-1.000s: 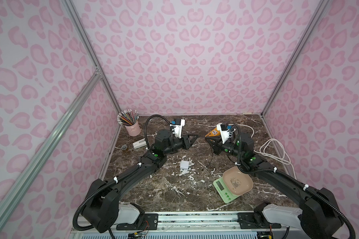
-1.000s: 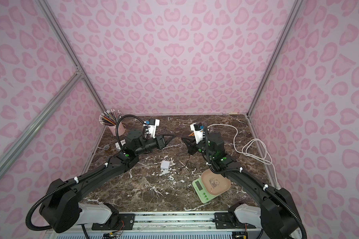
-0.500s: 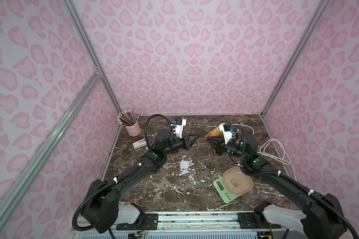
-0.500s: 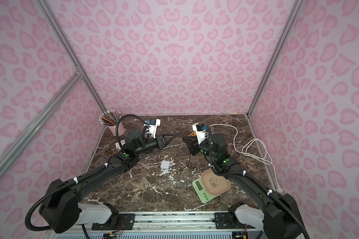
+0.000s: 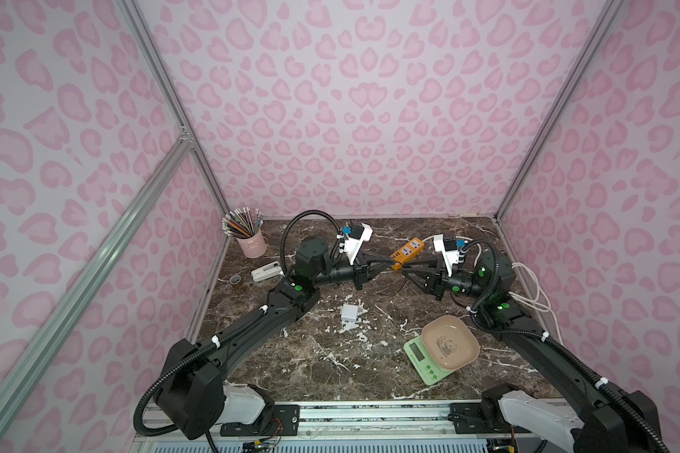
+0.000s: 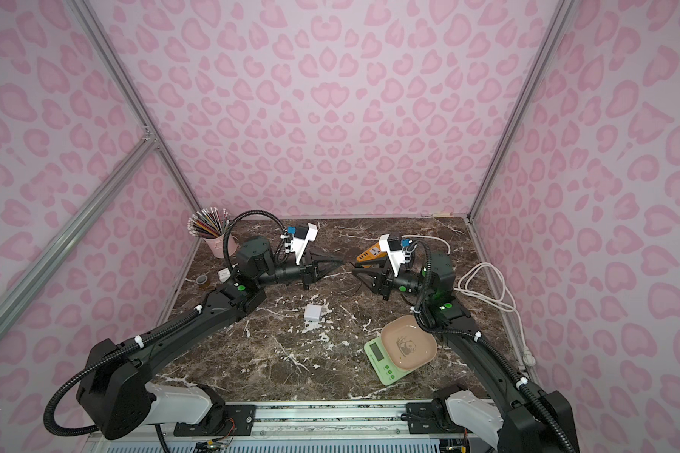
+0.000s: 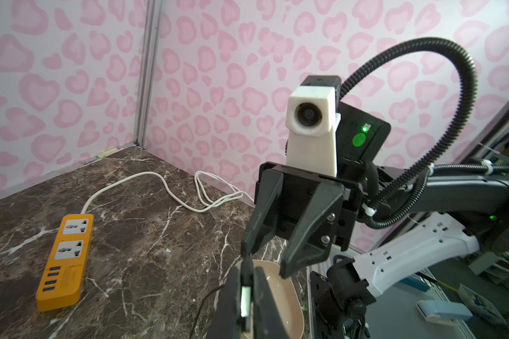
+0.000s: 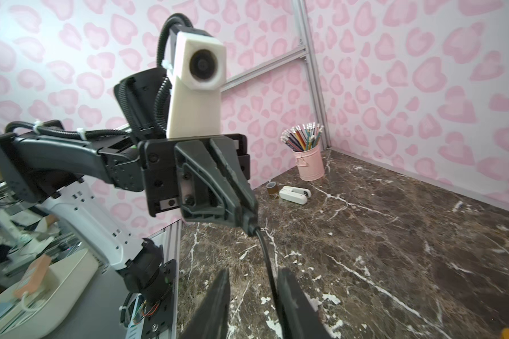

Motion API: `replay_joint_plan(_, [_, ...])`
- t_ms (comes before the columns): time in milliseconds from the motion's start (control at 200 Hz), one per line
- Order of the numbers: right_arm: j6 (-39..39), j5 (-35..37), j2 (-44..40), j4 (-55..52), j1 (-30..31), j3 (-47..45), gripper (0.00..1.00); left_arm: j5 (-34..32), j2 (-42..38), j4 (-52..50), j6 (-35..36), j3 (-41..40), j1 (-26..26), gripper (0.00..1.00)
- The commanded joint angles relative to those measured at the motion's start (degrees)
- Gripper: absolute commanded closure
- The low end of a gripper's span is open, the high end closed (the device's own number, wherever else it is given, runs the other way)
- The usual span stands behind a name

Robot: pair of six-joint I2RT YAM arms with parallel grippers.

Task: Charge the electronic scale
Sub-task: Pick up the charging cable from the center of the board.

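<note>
A second ago the right gripper (image 7: 267, 261) is clamped shut. Now its jaws stand parted, and the black cable (image 8: 266, 258) runs loose between them. The left gripper (image 8: 249, 223) has closed its remaining gap and now pinches the cable at its plug (image 7: 245, 296). In both top views both grippers have shifted to the right. The two sets of tips still sit just apart.
</note>
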Motion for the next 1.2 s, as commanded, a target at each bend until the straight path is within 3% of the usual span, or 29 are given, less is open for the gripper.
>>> replay_joint_plan(0, [-0.14,-6.89,-1.05,3.26,0.10,0.04,0.66,4.40,-0.11,0.88,3.63,0.33,-0.70,0.92])
replay_joint_plan(365, [-1.82,-7.80,-1.59,0.00,0.57,1.63,0.67,8.24,-0.40,4.30,3.56,-0.37,-2.70,0.92])
replay_joint_plan(1040, [-3.07,-9.28,-2.21,0.33,2.23,1.33,0.98,8.55,-0.53,7.25,1.48,-0.99,-3.53,0.92])
replay_joint_plan(1140, [-2.97,-8.64,-2.21,0.51,1.99,1.31,1.00,8.32,-0.76,7.08,1.74,-1.17,-3.53,0.85])
replay_joint_plan(1195, [-2.93,-8.13,-2.25,0.26,2.06,1.16,1.00,7.39,-1.10,6.60,2.15,-1.34,-3.53,0.71])
